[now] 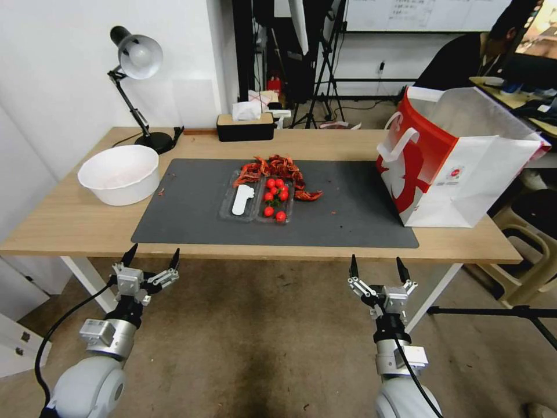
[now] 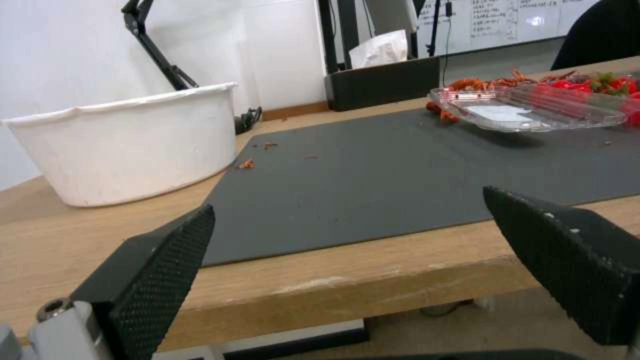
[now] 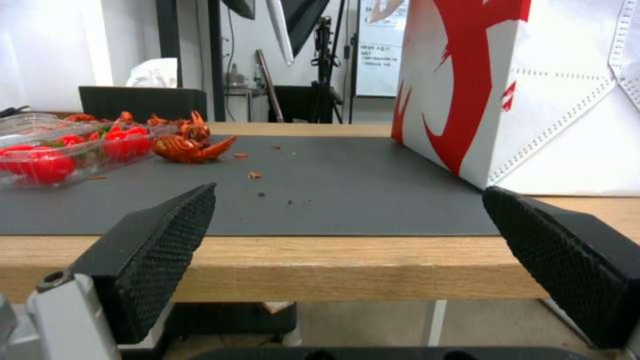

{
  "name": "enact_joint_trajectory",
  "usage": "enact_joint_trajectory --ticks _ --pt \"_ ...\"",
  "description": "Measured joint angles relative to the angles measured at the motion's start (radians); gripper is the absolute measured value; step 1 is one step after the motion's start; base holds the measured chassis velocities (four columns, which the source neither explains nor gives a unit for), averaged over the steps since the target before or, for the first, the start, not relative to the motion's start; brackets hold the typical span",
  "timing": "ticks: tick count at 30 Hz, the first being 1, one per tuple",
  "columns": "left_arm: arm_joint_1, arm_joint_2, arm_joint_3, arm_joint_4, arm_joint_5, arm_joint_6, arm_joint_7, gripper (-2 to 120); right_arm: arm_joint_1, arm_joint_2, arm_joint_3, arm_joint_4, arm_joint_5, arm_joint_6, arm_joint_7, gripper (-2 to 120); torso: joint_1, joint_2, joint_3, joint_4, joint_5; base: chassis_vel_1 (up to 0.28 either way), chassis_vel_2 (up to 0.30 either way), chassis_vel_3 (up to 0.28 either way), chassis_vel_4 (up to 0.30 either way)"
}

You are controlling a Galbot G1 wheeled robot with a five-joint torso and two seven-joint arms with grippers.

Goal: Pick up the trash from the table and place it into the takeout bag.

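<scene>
The takeout bag (image 1: pixel 458 168) stands upright on the right end of the table (image 1: pixel 69 226), its red and white side (image 3: pixel 520 90) partly on the dark grey mat (image 1: pixel 191 215). The trash is on the mat, and the bag's inside is hidden from me. My left gripper (image 1: pixel 154 252) hangs open just in front of the table's front edge at the left, facing the mat (image 2: pixel 347 150). My right gripper (image 1: pixel 376 262) is open too, in front of the front edge at the right, nothing between its fingers (image 3: pixel 167 235).
A large white bowl (image 1: pixel 120 174) sits at the left. A clear tray with cherry tomatoes (image 1: pixel 255 200) lies mid-mat, red crayfish shells (image 1: pixel 278 168) behind it. A desk lamp (image 1: pixel 136 58) and a tissue box (image 1: pixel 245 126) stand at the back. A beige stool (image 1: pixel 528 249) is at the right.
</scene>
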Motion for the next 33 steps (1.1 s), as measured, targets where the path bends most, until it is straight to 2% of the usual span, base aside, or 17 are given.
enact_joint_trajectory --ticks 33 --pt "0.0 -0.001 0.0 0.007 0.007 -0.008 0.004 100 0.001 0.001 -0.002 -0.003 0.0 0.0 0.002 100 0.0 0.0 0.0 0.0 0.0 0.0 0.0 0.0 0.0"
